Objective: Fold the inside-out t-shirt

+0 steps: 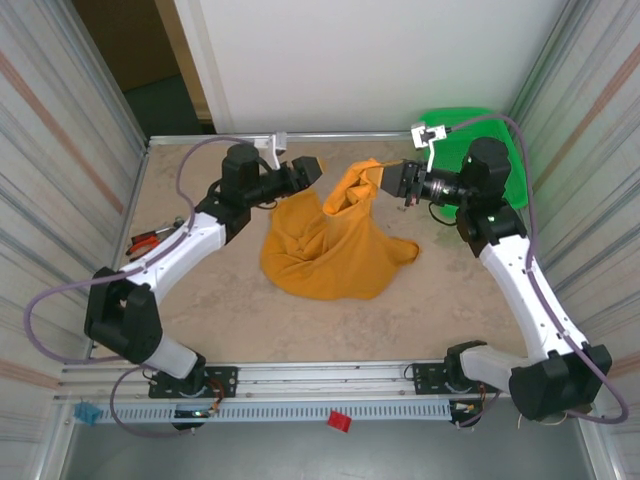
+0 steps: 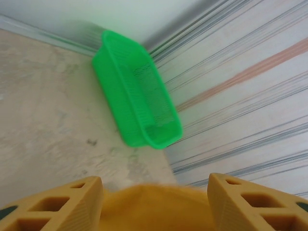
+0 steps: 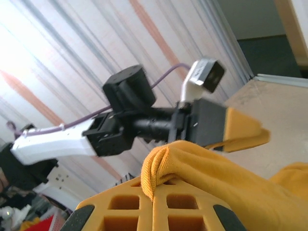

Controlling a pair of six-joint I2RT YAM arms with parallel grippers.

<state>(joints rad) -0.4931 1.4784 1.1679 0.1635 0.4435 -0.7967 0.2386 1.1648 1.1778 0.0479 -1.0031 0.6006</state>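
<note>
A sandy table (image 1: 230, 320) is seen from above, with a small red-handled tool (image 1: 150, 240) lying near its left edge. Further right, the left gripper (image 1: 310, 168) is held over the far half of the table. Its yellow fingers (image 2: 72, 202) are spread apart and not closed on anything. In the wrist view a bulge of cloth is seen low between them, but whether it is touched cannot be told. In the middle, the mustard t-shirt (image 1: 330, 250) is heaped on the table, with one part drawn up into a peak. That peak is pinched by the right gripper (image 1: 388, 178), whose jaws are clamped on a rolled fold of fabric. A green basket (image 1: 505, 130) is seen by the far right corner. The shirt is judged light, soft and limp. It is likely to sag and bunch wherever it is not supported. A second hold is best taken at a hem or shoulder seam, well apart from the first, so that the cloth can be spread flat.
</note>
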